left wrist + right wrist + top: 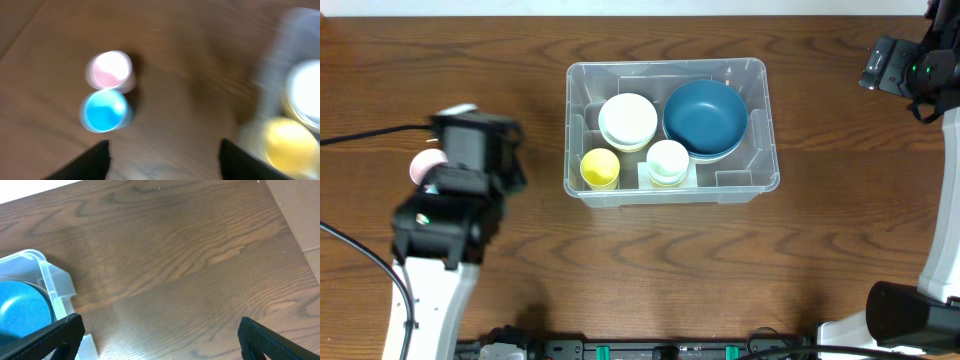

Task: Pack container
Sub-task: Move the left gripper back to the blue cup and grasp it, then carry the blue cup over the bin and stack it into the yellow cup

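- Found left pincer (162,162) spread in its wrist view, with nothing between the jaws. Only the dark tips show at the lower edge, and the whole view is smeared.
- Noted from overhead the same pincer hidden beneath the left arm (450,200) and its camera housing. Jaws not visible from there.
- Logged pink cup (109,70) and blue cup (104,110) upright on the worktop (440,60), just ahead of the left pincer. Touching or just beside each other; blur prevents a firm call.
- From overhead, blue cup mostly covered by the arm. Pink cup mostly visible at the arm's left edge.
- Located container (670,196) at mid-worktop, right of the left arm and well apart from both loose cups. Open top, clear walls.
- Recorded inside along the near wall: yellow cup (600,168) at the left, pale cup (667,162) beside it. Cannot tell whether the pale cup is single or stacked.
- Recorded inside along the far wall: white bowls (628,120) stacked at the left, blue bowl (705,118) at the right.
- Found right pincer (162,340) spread wide with nothing between the jaws, hovering over the worktop to the right of the container. Tips cut off by the frame edge. Only one container corner and part of the blue bowl caught in that view.
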Motion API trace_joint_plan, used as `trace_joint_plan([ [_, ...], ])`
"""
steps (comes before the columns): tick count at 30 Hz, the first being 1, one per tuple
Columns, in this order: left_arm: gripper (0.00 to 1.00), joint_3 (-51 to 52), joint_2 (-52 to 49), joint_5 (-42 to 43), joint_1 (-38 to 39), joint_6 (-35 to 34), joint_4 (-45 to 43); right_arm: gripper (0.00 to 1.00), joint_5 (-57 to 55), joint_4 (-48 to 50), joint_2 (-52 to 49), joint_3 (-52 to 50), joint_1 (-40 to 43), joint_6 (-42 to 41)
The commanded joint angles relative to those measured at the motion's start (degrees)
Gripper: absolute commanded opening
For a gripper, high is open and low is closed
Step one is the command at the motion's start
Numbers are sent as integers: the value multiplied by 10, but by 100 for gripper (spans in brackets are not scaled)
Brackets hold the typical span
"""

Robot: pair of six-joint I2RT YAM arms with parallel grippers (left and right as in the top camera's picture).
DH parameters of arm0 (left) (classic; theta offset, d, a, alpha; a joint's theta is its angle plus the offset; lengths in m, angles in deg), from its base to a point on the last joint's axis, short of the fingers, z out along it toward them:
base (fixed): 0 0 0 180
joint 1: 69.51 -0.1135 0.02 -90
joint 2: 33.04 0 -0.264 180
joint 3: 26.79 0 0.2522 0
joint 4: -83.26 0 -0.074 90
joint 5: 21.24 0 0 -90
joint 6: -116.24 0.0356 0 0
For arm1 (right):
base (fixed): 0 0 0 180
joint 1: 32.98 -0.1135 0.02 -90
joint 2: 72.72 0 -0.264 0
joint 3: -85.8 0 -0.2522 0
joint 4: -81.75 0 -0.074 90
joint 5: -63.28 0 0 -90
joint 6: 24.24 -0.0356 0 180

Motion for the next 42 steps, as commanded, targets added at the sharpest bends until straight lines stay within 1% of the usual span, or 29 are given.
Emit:
trace_joint_plan([
  [1, 77, -1, -32, -12, -91, -19, 0, 99, -4, -1, 1, 1, 1, -6],
  [2, 80, -1, -44, -7, -113, -29, 1, 99, -4, -1, 1, 1, 1, -6],
  [4, 81, -1, -76, -3, -156, -50, 5, 99, -4, -1, 1, 1, 1, -6],
  [9, 82, -1, -160, 37, -210, -58, 2, 99, -4, -1, 1, 1, 1, -6],
  [13, 86, -1, -232, 40, -225, -58, -9, 99, -4, -1, 1, 1, 1, -6],
  [17, 86, -1, -298, 44, -226, -58, -18, 99, -4, -1, 1, 1, 1, -6],
  [24, 86, 0, -378, 110, -226, -53, -29, 99, -4, -1, 1, 1, 1, -6],
  [27, 74, 0, -397, 127, -226, -35, -37, 99, -4, -1, 1, 1, 1, -6],
  [30, 55, 0, -410, 138, -226, -30, -43, 99, -4, -1, 1, 1, 1, -6],
  [32, 46, 0, -414, 147, -226, -30, -46, 99, -4, -1, 1, 1, 1, -6],
  [33, 37, 0, -414, 148, -226, -30, -46, 99, -4, -1, 1, 1, 1, -6],
  [36, 19, 0, -414, 165, -226, -25, -46, 99, -4, -1, 1, 1, 1, -6],
  [37, 6, 0, -414, 187, -226, -12, -46, 99, -4, -1, 1, 1, 1, -6],
  [42, 6, 0, -412, 263, -222, 23, -46, 99, -4, -1, 1, 1, 1, -6],
])
